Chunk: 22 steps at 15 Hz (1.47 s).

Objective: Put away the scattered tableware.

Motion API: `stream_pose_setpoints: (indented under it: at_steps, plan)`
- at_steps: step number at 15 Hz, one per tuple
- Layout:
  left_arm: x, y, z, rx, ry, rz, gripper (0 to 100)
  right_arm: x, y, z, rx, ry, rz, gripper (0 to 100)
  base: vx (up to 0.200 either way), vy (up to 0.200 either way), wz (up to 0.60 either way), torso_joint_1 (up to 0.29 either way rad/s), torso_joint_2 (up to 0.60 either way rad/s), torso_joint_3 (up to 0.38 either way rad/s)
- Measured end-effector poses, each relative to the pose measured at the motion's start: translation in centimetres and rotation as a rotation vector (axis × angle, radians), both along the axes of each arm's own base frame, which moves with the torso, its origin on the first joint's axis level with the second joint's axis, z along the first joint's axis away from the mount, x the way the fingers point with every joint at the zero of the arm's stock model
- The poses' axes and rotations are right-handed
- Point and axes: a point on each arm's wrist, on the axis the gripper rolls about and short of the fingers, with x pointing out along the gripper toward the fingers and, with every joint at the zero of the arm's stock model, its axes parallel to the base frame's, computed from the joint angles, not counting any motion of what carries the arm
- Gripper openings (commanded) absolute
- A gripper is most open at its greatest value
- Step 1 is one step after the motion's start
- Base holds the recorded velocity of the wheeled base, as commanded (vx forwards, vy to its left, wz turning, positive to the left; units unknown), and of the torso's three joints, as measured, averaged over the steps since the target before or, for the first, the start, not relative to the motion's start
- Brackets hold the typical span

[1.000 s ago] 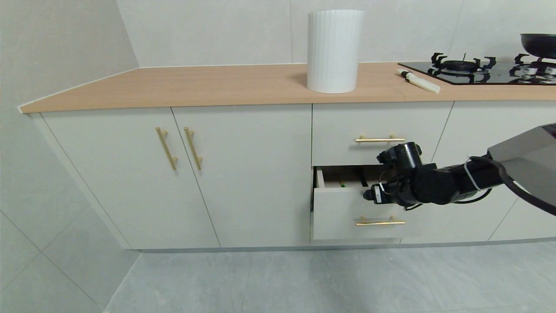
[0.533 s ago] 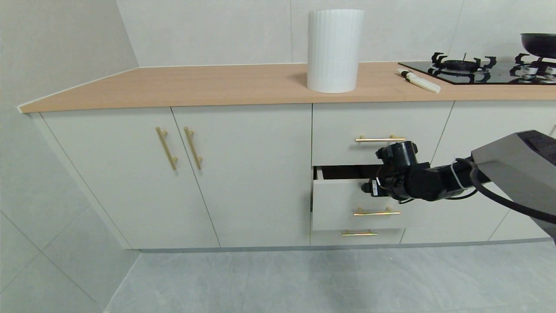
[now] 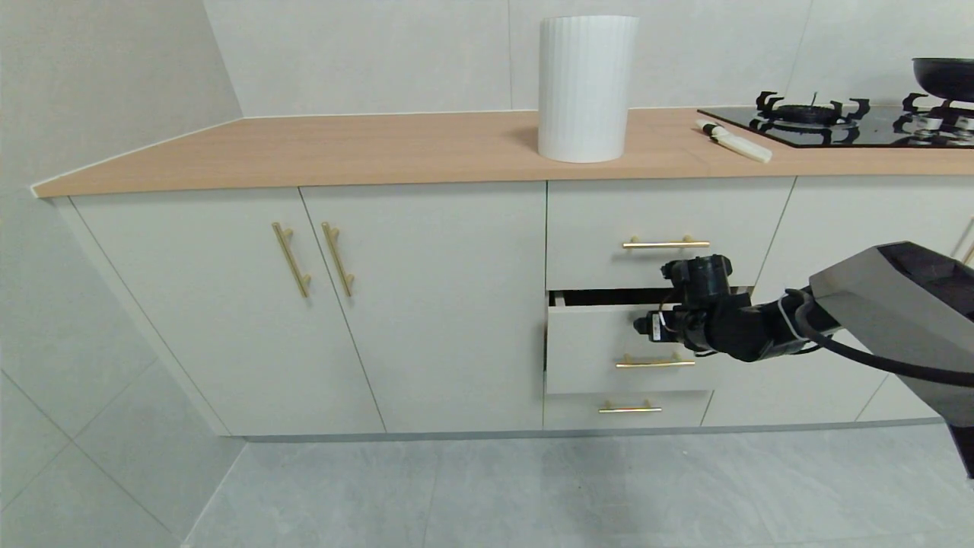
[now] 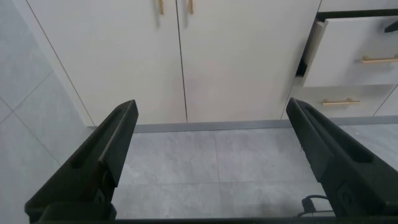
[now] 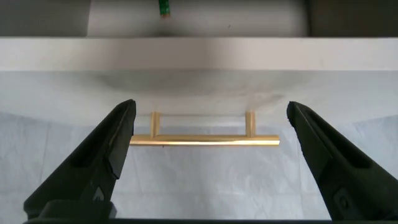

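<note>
The middle drawer (image 3: 601, 346) of the white cabinet stands slightly open, a dark gap showing along its top. My right gripper (image 3: 645, 327) is against the drawer front just above its gold handle (image 3: 654, 363). In the right wrist view my right gripper (image 5: 210, 112) is open, its fingers (image 5: 118, 143) straddling the drawer front with the gold handle (image 5: 205, 141) just below. A small green item (image 5: 163, 7) lies inside the drawer. A white-handled knife (image 3: 734, 141) lies on the wooden counter. My left gripper (image 4: 211, 109) hangs open and empty over the floor, facing the cabinet doors.
A tall white ribbed cylinder (image 3: 586, 87) stands on the counter (image 3: 342, 148). A black gas hob (image 3: 837, 122) with a dark pan (image 3: 943, 76) is at the right. Drawers sit above (image 3: 662, 228) and below (image 3: 628, 411) the open one. Grey tiled floor (image 3: 456, 495) lies before the cabinets.
The middle drawer has slid inward until only a narrow gap is left, with my right gripper following against its front. The bottom drawer's handle has come into sight.
</note>
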Motion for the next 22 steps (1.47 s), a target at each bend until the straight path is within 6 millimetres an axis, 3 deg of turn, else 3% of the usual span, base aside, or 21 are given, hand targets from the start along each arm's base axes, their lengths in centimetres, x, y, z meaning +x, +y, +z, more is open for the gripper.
stream_pose_setpoints:
  at_steps: [22]
  plan:
    - [0.0, 0.0, 0.0, 0.000, 0.000, 0.000, 100, 5.3, -2.1, -1.3, 0.157, -0.145, -0.166, 100, 0.000, 0.000, 0.00, 0.000, 0.00, 0.000]
